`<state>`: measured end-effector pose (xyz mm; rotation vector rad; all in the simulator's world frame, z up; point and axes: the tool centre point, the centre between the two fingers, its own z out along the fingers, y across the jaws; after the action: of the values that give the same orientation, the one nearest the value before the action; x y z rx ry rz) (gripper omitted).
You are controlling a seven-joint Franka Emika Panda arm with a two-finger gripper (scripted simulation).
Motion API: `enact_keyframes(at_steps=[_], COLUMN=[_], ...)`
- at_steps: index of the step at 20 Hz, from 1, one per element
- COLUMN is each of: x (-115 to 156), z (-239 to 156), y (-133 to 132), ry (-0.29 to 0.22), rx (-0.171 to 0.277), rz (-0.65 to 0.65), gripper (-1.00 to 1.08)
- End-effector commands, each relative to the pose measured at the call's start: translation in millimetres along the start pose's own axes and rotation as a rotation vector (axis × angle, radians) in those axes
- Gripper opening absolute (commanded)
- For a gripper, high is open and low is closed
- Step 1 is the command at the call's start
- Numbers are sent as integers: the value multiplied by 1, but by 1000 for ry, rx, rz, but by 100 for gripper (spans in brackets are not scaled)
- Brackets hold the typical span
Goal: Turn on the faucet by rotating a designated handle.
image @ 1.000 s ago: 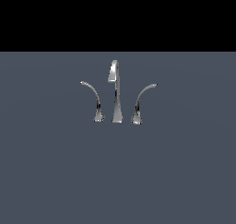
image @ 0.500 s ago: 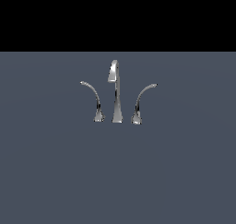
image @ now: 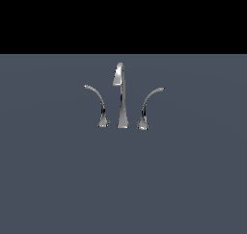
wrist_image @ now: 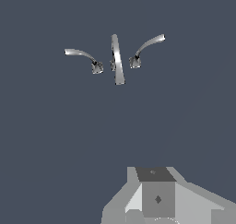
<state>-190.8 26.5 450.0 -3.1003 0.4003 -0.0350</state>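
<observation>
The handle [image: 147, 107] was a slim chrome lever that rose from a flared, bright foot and arched over to a thin tip pointing toward the exterior view's right. It stood just beside the spout [image: 122, 96], on the exterior view's right of it, the two feet close but apart. In the wrist view the same lever [wrist_image: 146, 46] showed as a pale curved blade running out from a small dark-and-bright base.

The faucet [image: 122, 113] was a polished, mirror-like set standing upright on the floor [image: 58, 180]. Its centre spout was the tallest part: a narrow taper widening toward the base, with the top hooked over into a short, lighter lip. On the exterior view's left of it stood the other lever [image: 98, 105], a mirror-image arch with a smaller, duller foot.

The floor was a flat, matte slate-blue surface with no texture, ending at a black background above.

The gripper [wrist_image: 154, 197] appeared only in the wrist view, as blocky grey faceted housing with a darker top panel, well apart from the faucet. Its fingers could not be made out, so whether it was released or clenched could not be told.
</observation>
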Motion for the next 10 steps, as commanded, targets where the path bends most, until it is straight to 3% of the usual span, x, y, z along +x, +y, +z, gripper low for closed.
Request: enact_keyframes(at_steps=[1,10], x=[13,64], z=[13,60], y=[-6,-21], ry=[-1,-2], rx=[0,-3], rz=[64,296], gripper=[-100,-100])
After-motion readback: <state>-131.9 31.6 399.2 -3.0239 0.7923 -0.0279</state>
